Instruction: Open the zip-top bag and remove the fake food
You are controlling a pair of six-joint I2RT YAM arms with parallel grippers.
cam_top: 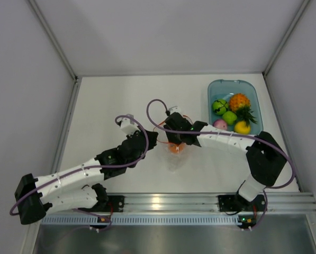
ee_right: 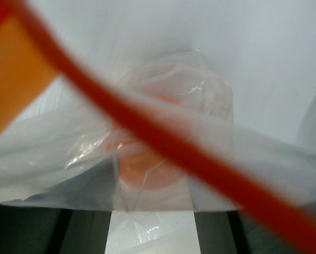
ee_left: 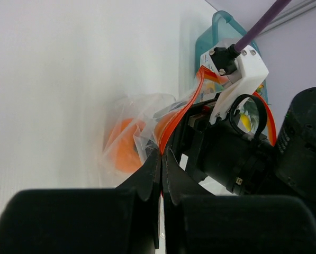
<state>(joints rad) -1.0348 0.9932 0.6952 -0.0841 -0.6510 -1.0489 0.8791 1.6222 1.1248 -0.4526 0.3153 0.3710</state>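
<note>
Roughly mid-table: small clear crinkly zip-top bag (cam_top: 174, 156) with an orange-red zip strip (ee_left: 173, 124) along its mouth. It lies on the white table (cam_top: 115, 100) about midway between the left and right edges, somewhat nearer the near edge than the far one. One round orange plastic piece (ee_left: 127, 148) shows inside through the film. Mouth of the bag is raised off the surface; the body slumps below it.

Left gripper (ee_left: 162, 159): fingers pressed together on the zip strip, pinching one lip of the bag on its left side. From the pinch the strip curves up and away toward the right gripper (cam_top: 175, 138).

Right gripper: comes in over the bag from the right, nose down at the mouth. From its own camera the two fingers (ee_right: 89, 235) stand apart, with bag film draped across in front of them and the strip crossing the view as a blurred diagonal. Jaws open, nothing pinched between them that I can see. The orange piece sits straight below the gap.

Translucent blue plastic tub (cam_top: 235, 81): at the far right corner of the table, well apart from the bag. In it, close-packed:
- orange plastic pineapple with green crown (cam_top: 239, 101)
- dark green piece (cam_top: 219, 107)
- light green piece (cam_top: 229, 117)
- pink ball (cam_top: 220, 124)
- yellow piece (cam_top: 242, 127)

Purple cables (cam_top: 148, 112) loop above both wrists.
</note>
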